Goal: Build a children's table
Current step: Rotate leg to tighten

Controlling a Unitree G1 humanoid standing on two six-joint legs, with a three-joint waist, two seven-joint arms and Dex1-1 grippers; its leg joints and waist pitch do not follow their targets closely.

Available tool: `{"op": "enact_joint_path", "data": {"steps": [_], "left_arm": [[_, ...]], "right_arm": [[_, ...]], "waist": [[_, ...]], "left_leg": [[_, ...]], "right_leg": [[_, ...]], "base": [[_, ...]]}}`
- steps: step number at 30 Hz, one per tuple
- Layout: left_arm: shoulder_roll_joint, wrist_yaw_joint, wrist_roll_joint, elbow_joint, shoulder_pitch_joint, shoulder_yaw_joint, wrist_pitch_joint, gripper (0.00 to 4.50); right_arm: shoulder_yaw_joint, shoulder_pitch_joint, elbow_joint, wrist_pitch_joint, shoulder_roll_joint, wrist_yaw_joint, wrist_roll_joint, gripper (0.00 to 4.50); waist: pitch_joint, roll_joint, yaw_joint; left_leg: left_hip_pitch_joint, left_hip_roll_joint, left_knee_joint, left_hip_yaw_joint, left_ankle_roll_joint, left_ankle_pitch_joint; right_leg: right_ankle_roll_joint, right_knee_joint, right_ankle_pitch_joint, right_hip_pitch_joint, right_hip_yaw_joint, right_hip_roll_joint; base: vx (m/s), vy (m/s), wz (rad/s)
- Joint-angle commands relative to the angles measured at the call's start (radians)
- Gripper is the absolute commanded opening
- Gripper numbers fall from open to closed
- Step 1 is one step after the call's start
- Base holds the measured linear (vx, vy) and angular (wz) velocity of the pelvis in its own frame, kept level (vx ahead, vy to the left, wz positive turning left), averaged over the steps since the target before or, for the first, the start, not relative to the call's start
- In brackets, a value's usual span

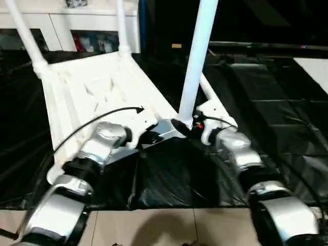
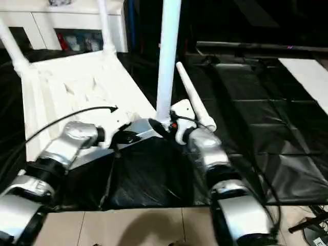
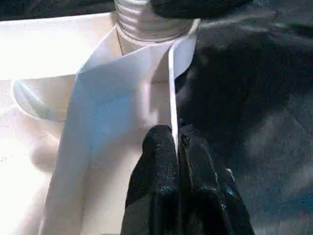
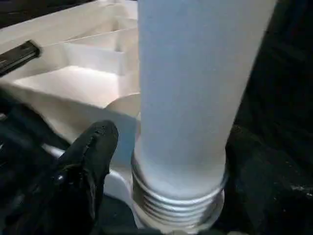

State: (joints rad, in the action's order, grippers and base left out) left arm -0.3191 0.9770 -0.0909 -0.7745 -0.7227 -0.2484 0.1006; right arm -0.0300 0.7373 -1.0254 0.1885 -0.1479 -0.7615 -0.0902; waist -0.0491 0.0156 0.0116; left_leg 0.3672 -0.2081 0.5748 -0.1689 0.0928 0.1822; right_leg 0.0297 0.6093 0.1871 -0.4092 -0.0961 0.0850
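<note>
The white tabletop (image 1: 92,87) lies upside down on black sheeting. Two legs (image 1: 25,36) (image 1: 121,25) stand in its far corners. A third leg (image 1: 197,56) stands upright in the near right corner socket, its threaded end (image 4: 178,205) showing at the base. My left gripper (image 3: 177,139) is shut on the tabletop's thin rim wall close to that socket. My right gripper (image 1: 197,125) is at the foot of the upright leg. It is open, with one finger (image 4: 93,156) standing apart from the tube. A loose leg (image 2: 195,105) lies on the sheet just right of the tabletop.
Black sheeting (image 1: 266,102) covers the floor around the work, with pale tiles (image 1: 154,225) at the near edge. A white cabinet (image 1: 66,23) stands behind the tabletop. A flat white board (image 1: 315,69) lies at the far right. A black cable (image 1: 102,115) crosses the tabletop.
</note>
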Motion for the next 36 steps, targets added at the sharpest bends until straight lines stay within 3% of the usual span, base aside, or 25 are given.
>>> {"op": "enact_joint_path", "data": {"steps": [1, 5, 8, 14, 17, 28, 34, 36], "left_arm": [[-0.009, 0.060, 0.010, 0.026, 0.009, -0.019, -0.055, 0.00], [-0.047, 0.176, 0.026, 0.036, 0.027, -0.038, -0.105, 0.00], [-0.072, 0.253, 0.029, 0.038, 0.038, -0.057, -0.154, 0.00], [-0.088, 0.336, 0.040, 0.055, 0.051, -0.075, -0.177, 0.00], [-0.094, 0.360, 0.034, 0.054, 0.051, -0.086, -0.192, 0.00], [-0.103, 0.401, 0.029, 0.013, 0.038, -0.088, -0.226, 0.00], [-0.092, 0.373, 0.029, 0.002, 0.037, -0.080, -0.192, 0.00], [-0.074, 0.322, 0.021, -0.015, 0.026, -0.069, -0.159, 0.00]], "right_arm": [[-0.031, -0.020, 0.028, -0.006, -0.009, -0.092, -0.004, 3.78], [-0.062, -0.039, 0.063, -0.014, -0.049, -0.226, -0.002, 3.78], [-0.080, -0.043, 0.081, -0.024, -0.070, -0.310, 0.003, 3.78], [-0.112, -0.043, 0.097, -0.025, -0.092, -0.390, 0.018, 3.78], [-0.127, -0.043, 0.107, -0.037, -0.100, -0.440, 0.021, 3.78], [-0.148, -0.041, 0.120, -0.080, -0.110, -0.545, 0.009, 2.88], [-0.124, -0.061, 0.128, -0.114, -0.085, -0.477, -0.001, 2.76], [-0.116, -0.070, 0.128, -0.120, -0.069, -0.409, 0.007, 2.75]], "waist": [[0.069, -0.009, 0.007], [0.068, -0.011, 0.020], [0.065, -0.014, 0.034], [0.066, -0.012, 0.053], [0.066, -0.013, 0.056], [0.068, -0.011, 0.067], [0.069, -0.011, 0.068], [0.065, -0.009, 0.067]], "left_leg": [[0.000, -0.025, -0.052, -0.002, -0.127, 0.124], [-0.003, -0.028, -0.051, -0.007, -0.133, 0.132], [-0.010, -0.032, -0.054, -0.009, -0.111, 0.165], [-0.016, -0.035, -0.054, -0.012, -0.094, 0.159], [-0.012, -0.033, -0.054, -0.011, -0.092, 0.148], [-0.011, -0.032, -0.050, -0.011, -0.088, 0.142], [-0.011, -0.032, -0.050, -0.010, -0.084, 0.131], [-0.010, -0.032, -0.052, -0.010, -0.077, 0.151]], "right_leg": [[0.284, -0.058, 0.020, 0.069, 0.054, 0.060], [0.288, -0.057, 0.017, 0.070, 0.053, 0.057], [0.283, -0.060, 0.067, 0.064, 0.054, 0.057], [0.286, -0.053, 0.044, 0.060, 0.057, 0.058], [0.275, -0.052, 0.052, 0.063, 0.055, 0.059], [0.264, -0.050, 0.064, 0.063, 0.055, 0.061], [0.262, -0.048, 0.051, 0.064, 0.055, 0.061], [0.255, -0.054, 0.088, 0.063, 0.055, 0.061]], "base": [[0.000, 0.000, 0.00], [0.000, 0.000, 0.00], [0.000, 0.000, 0.00], [0.000, 0.000, 0.00], [0.000, 0.000, 0.00], [0.000, 0.000, 0.00], [0.000, 0.000, 0.00], [0.000, 0.000, 0.00]]}}
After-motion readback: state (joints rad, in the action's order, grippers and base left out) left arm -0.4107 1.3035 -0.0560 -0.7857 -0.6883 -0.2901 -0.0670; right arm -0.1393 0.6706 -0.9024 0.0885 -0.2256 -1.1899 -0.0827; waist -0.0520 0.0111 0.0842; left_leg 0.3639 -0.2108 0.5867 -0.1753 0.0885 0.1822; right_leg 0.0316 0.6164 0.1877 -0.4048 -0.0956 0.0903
